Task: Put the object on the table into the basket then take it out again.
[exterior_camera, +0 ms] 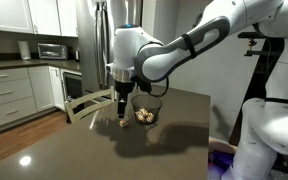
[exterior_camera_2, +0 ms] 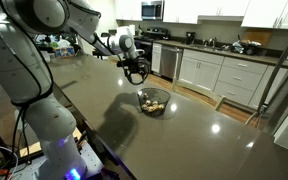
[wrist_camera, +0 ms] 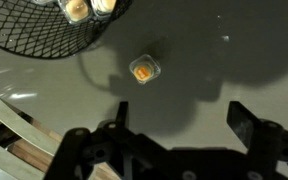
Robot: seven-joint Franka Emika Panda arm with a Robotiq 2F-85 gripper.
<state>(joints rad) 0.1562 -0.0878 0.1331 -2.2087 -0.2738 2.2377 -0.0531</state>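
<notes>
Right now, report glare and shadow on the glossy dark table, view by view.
Wrist view: broad shadows darken the glossy dark grey-brown table around the tiny cream-beige lump, above the open gripper; a small glint upper right. In an exterior view: bright glints on the table beside the round dark wire-mesh basket, a heavy shadow nearer the camera.

arm (exterior_camera: 184, 48) is stretched out sideways | wrist (exterior_camera: 123, 78) is turned straight down | gripper (exterior_camera: 120, 113) is held with jaws spread wide
</notes>
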